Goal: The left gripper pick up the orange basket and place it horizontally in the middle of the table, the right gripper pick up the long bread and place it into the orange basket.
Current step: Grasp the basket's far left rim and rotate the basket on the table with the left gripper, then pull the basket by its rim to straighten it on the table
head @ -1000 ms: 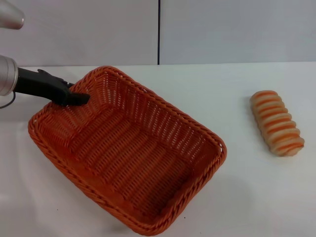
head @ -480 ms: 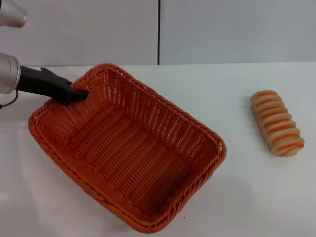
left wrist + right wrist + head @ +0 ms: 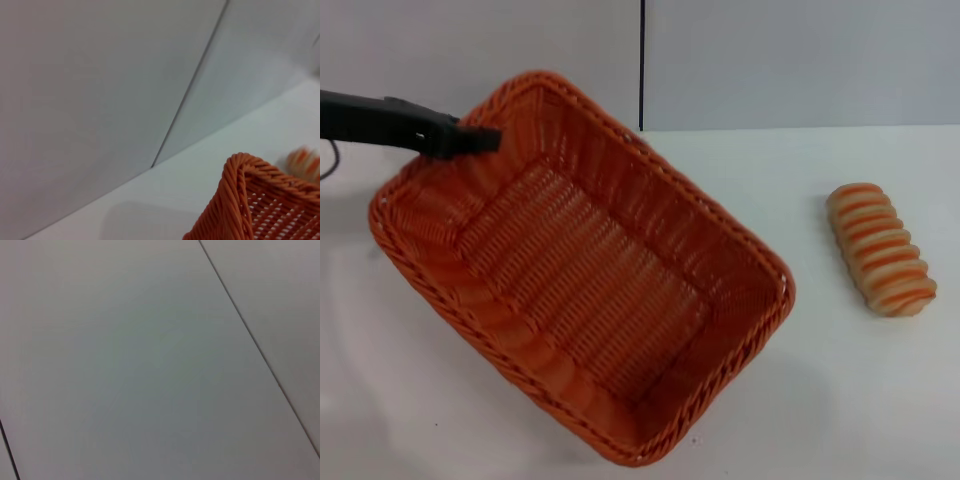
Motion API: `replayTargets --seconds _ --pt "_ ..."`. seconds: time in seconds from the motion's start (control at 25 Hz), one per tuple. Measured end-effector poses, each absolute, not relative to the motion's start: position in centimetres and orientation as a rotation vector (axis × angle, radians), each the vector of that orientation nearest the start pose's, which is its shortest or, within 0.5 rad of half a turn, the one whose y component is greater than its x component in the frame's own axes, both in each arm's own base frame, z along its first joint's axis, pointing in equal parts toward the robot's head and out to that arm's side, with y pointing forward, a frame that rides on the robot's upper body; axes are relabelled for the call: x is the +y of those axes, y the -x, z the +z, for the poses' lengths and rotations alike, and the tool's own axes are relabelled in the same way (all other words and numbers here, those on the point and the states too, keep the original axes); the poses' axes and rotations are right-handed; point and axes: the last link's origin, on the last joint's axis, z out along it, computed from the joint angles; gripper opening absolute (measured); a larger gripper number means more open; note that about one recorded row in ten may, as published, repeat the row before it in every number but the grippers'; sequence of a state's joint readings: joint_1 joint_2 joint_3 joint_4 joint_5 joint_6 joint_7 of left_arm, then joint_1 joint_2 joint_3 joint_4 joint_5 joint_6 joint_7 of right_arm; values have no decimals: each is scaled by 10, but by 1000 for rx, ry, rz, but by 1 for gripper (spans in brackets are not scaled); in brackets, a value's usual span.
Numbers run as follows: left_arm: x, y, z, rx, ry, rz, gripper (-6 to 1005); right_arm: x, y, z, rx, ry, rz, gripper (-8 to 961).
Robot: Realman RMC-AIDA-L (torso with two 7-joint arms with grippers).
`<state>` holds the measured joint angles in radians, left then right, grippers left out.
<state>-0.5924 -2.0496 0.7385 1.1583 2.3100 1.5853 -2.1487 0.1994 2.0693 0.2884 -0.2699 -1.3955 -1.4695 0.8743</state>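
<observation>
In the head view the orange basket (image 3: 580, 270) hangs tilted above the white table (image 3: 860, 400), its far left end raised. My left gripper (image 3: 480, 140) reaches in from the left and is shut on the basket's far left rim. The left wrist view shows one braided corner of the orange basket (image 3: 255, 205) against the white table. The long bread (image 3: 880, 248) lies on the table at the right, apart from the basket, and shows as a blurred patch (image 3: 302, 162) in the left wrist view. My right gripper is out of view.
A grey wall with a dark vertical seam (image 3: 642, 60) stands behind the table. The right wrist view shows only grey wall panels (image 3: 150, 365).
The left gripper has risen with the basket's far left rim, so the basket has lifted and tipped up toward the head camera. The bread has not moved.
</observation>
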Motion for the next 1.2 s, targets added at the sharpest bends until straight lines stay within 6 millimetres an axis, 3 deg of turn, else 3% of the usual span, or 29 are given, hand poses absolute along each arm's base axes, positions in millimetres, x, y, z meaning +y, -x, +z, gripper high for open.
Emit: replayTargets --seconds 0.36,0.52,0.88,1.2 --pt "363 239 103 -1323 2379 -404 175 204 -435 125 729 994 953 738" --pt "352 263 113 -1515 2217 -464 176 206 -436 124 737 996 949 738" --pt "325 299 101 -1663 2073 -553 181 207 -437 124 748 993 941 739" --pt "315 324 88 -1708 1985 -627 185 213 -436 123 753 997 945 739"
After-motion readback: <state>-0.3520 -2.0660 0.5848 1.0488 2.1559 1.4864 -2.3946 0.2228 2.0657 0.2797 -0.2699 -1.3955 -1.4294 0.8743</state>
